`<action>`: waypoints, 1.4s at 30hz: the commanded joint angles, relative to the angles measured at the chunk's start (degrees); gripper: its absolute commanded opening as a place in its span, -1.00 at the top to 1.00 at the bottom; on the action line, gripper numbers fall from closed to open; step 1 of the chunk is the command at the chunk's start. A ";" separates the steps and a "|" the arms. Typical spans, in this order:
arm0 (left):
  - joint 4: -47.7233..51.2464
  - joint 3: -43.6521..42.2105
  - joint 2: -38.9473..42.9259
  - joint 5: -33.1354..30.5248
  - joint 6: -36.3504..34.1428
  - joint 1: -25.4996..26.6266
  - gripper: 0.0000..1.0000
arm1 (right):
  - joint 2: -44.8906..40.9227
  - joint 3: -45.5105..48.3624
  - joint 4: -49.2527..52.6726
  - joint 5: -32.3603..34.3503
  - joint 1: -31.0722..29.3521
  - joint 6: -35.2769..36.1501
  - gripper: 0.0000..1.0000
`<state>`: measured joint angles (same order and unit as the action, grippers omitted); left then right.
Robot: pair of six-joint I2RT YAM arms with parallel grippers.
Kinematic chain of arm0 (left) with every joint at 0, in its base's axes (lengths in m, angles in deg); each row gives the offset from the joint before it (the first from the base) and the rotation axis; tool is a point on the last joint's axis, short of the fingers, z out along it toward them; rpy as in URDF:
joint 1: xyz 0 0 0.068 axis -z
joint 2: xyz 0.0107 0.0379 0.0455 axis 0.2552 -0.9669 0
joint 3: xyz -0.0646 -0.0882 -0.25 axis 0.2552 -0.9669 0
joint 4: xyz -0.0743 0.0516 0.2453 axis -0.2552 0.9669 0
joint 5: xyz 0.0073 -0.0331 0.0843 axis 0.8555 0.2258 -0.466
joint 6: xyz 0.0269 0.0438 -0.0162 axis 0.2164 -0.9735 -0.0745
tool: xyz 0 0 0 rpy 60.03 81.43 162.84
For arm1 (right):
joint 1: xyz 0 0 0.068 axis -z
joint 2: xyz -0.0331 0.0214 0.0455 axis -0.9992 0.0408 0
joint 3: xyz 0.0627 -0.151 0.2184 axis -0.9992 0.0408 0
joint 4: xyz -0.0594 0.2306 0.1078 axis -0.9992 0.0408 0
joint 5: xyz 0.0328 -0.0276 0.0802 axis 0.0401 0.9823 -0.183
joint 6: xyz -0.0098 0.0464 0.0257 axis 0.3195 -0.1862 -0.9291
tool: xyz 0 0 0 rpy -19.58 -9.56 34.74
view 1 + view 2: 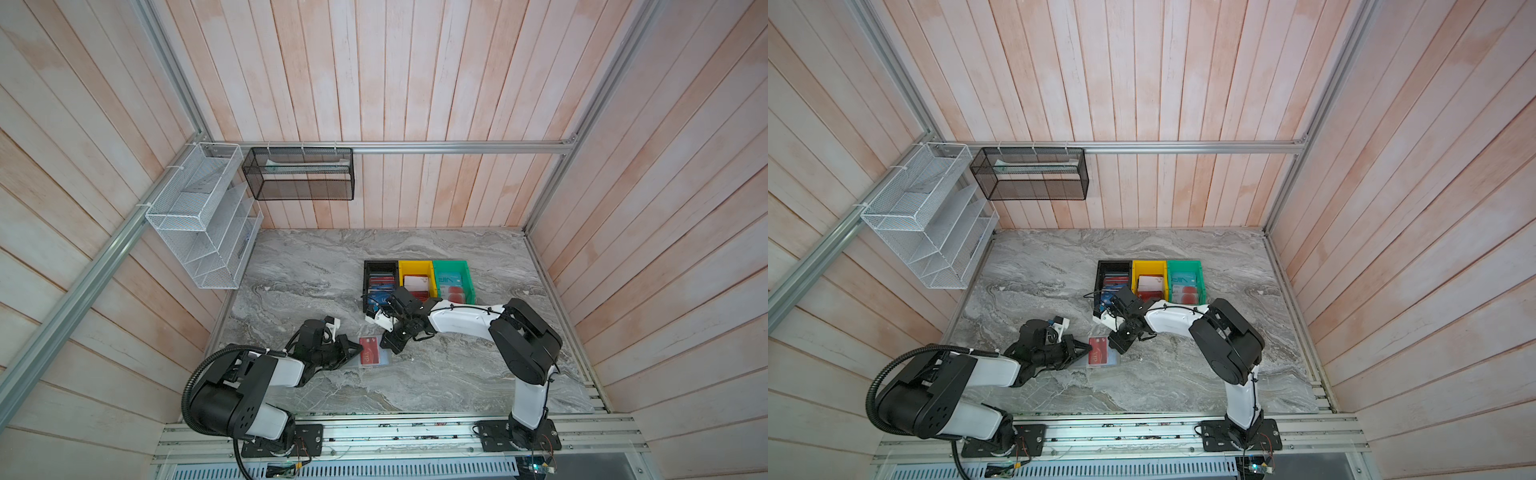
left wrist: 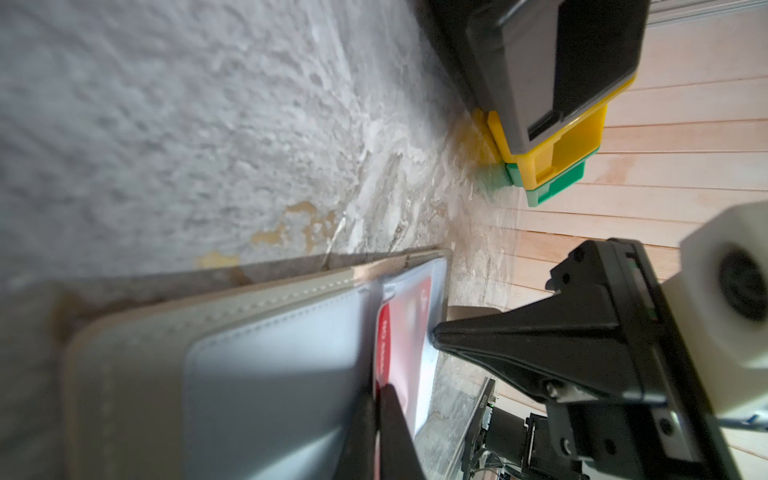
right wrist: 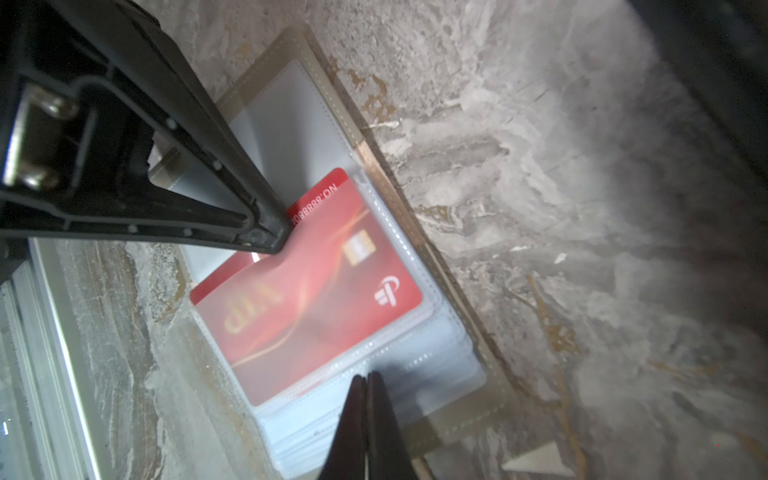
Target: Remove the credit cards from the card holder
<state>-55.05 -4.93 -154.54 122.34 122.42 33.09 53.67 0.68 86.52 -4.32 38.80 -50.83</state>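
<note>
The step in hand looks like the pull on the red card. The holder lies open on the table between the two pincers. The card sits in the topmost of its clear sleeves, with one long edge poking out toward the left pincer. That pincer is pinching the bare edge, one finger over the card and one under it, with a sliver of red showing between them.

The right pincer is pressed together with nothing between its fingers. Its tip bears down on the sleeves at the side of the card farthest from the left pincer, and it seems to be pinning the holder.

Next, I'd say, comes a straight draw by the left pincer back across the card's width, low and flat, while the right one holds its pressure. The grip is on a thin edge and could slip, or the holder could drag along with the card.

The left arm lies low, its forearm nearly level over the table and its wrist rolled so the fingers stack. The right arm rises from its base, folds at the elbow and reaches toward the middle, its wrist tipped steeply down. The bins stand just behind the right pincer.
</note>
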 commanded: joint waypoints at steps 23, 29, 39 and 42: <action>6.09 -1.30 -0.62 -1.84 -1.77 -1.34 0.87 | 2.65 0.25 4.41 1.14 -0.08 -0.87 0.85; 5.43 -1.37 -0.99 -1.82 -1.69 -1.34 0.97 | 2.57 0.52 4.38 1.24 -0.07 -0.83 0.85; 10.81 -1.09 2.68 -1.98 -3.52 -3.27 1.00 | 2.08 1.25 4.13 1.34 -0.05 -0.81 0.85; 15.50 0.02 5.71 -3.61 -4.22 -3.55 1.00 | 1.88 1.47 4.06 1.34 -0.03 -0.83 0.85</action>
<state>-48.43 -5.07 -150.34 123.17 120.21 30.14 53.80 0.59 86.84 -4.38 38.82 -51.05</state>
